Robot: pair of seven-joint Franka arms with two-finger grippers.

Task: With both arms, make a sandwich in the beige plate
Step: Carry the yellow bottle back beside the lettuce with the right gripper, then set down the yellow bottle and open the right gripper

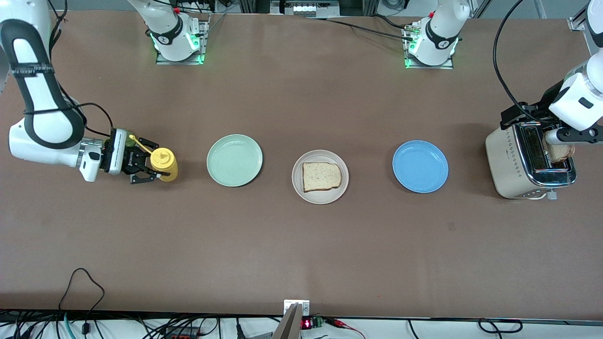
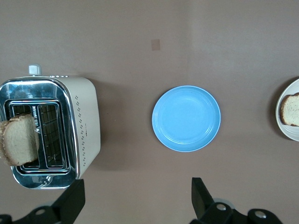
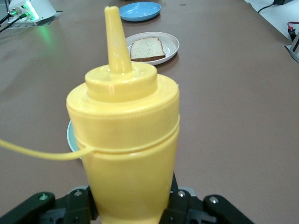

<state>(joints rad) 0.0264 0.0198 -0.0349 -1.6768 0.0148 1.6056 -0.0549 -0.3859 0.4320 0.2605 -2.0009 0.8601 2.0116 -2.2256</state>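
Beige plate point(image 1: 320, 199): round, shallow, raised rim, matte pale surface; it sits at the centre of the front view, at mid-height. On it lies one bread slice point(image 1: 321, 176) – squarish, light brown with a porous crumb and a darker crust, lying flat.

A second bread slice point(image 2: 18, 140) stands on edge in a slot of the toaster point(image 1: 511, 165), leaning and partly out. The toaster is a boxy cream body with dotted perforations and a polished chrome top, at the left arm's end of the table.

A smooth mint-green plate point(image 1: 234, 160) and a glossy blue plate point(image 1: 420, 166) flank the beige plate in one row, the mint one toward the right arm's end and the blue one toward the toaster.

Left gripper point(image 2: 135, 205): up over the toaster, its black fingers point(image 2: 202, 196) spread wide apart – nothing between them.

Right gripper point(image 1: 146, 170): at mid-height near the right arm's edge of the front view, clamped on the yellow squeeze bottle point(image 1: 165, 164). The bottle is soft plastic with a ribbed cap, a conical nozzle and a thin tether strap.
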